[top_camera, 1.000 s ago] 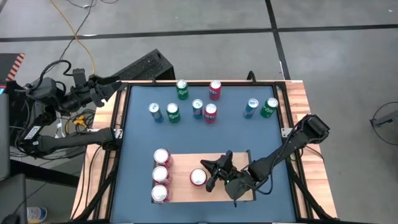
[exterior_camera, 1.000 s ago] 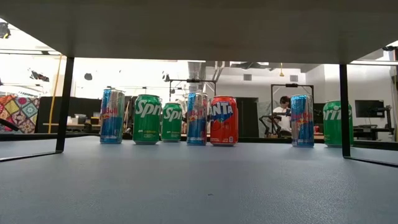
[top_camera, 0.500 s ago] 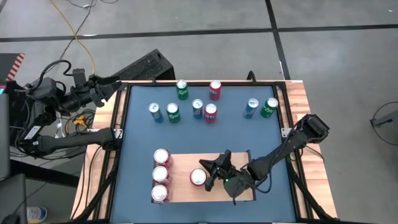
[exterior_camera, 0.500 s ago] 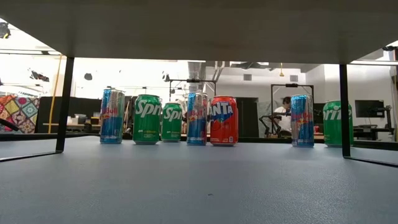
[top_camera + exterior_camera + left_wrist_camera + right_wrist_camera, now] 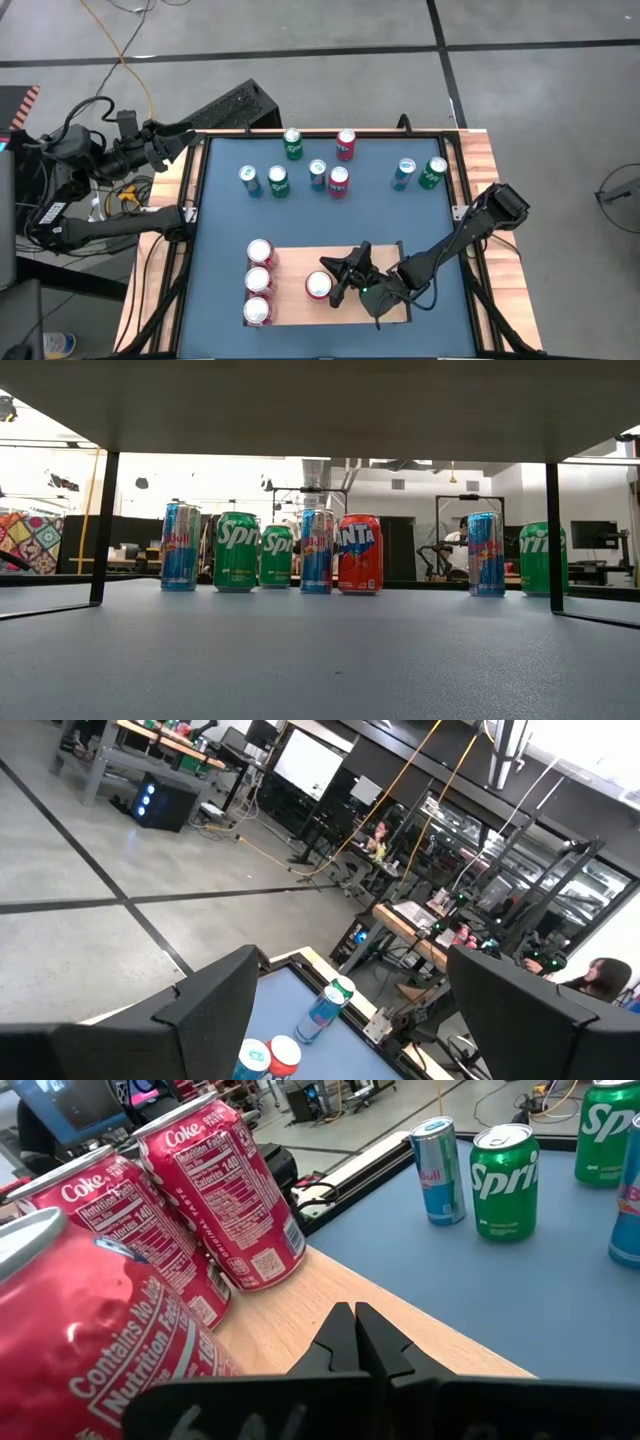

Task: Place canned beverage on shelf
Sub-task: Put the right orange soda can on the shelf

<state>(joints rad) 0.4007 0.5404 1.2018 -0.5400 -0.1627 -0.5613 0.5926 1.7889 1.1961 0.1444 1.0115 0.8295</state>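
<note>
- We see the right gripper, fingers closed on nothing, over the shelf, just beside a red can.
- Bare board lies right of it.
- The left gripper hangs open past the table's corner.
- The left wrist view shows people.

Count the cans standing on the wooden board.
4: three red cola cans in a column along the pale tan rectangular wooden board's left edge, one red can mid-board.

Both arms seen from above, one at work, one parked.
Right gripper low over the near middle, fingers pressed together, arm bent in from the right; left gripper spread apart, raised beyond the far-left corner.
</note>
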